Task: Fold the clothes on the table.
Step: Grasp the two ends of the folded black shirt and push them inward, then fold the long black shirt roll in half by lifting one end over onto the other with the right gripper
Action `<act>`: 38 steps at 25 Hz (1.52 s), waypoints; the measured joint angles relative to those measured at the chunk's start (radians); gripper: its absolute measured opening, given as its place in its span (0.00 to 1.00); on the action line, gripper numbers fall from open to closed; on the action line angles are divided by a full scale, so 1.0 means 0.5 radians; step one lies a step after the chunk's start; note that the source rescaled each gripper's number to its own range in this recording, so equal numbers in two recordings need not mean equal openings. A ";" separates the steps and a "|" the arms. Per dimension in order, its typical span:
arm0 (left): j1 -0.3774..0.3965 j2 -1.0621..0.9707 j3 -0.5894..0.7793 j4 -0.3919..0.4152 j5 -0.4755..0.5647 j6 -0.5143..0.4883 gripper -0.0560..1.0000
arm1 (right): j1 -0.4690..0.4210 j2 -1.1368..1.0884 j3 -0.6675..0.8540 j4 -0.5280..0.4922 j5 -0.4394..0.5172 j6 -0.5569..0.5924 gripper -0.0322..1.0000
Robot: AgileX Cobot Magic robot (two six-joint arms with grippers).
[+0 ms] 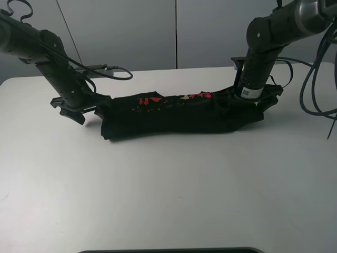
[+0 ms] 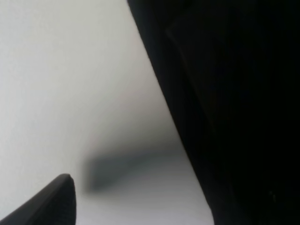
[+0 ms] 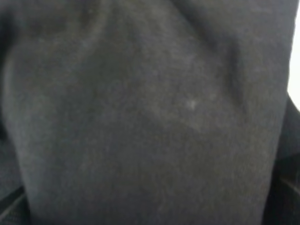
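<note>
Bunched shirt (image 1: pixel 174 113) on table (image 1: pixel 158 184); left tool (image 1: pixel 95 108), right tool (image 1: pixel 251 99) at ends; both open.

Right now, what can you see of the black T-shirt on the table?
The black T-shirt is soft cloth, gathered into a long, creased band lying across the far half of the white table. Red and yellow print shows near its upper edge. The left gripper meets its left end, the right gripper its right end; both are open.
</note>
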 joint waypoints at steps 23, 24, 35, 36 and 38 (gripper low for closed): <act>0.000 0.003 0.000 0.017 0.000 0.000 0.98 | 0.000 0.068 -0.014 0.073 -0.053 -0.082 0.16; 0.000 0.003 0.000 0.020 0.000 0.000 0.98 | 0.000 0.068 -0.014 0.082 -0.053 -0.105 0.16; 0.000 0.003 0.000 0.020 0.007 0.000 0.98 | 0.000 -0.001 -0.011 0.156 0.005 -0.300 0.16; 0.000 0.003 0.000 0.020 0.007 0.000 0.98 | 0.000 -0.029 -0.011 0.156 0.030 -0.300 0.16; 0.000 0.003 0.000 0.020 0.019 0.000 0.98 | 0.000 -0.092 -0.026 0.144 0.089 -0.332 0.16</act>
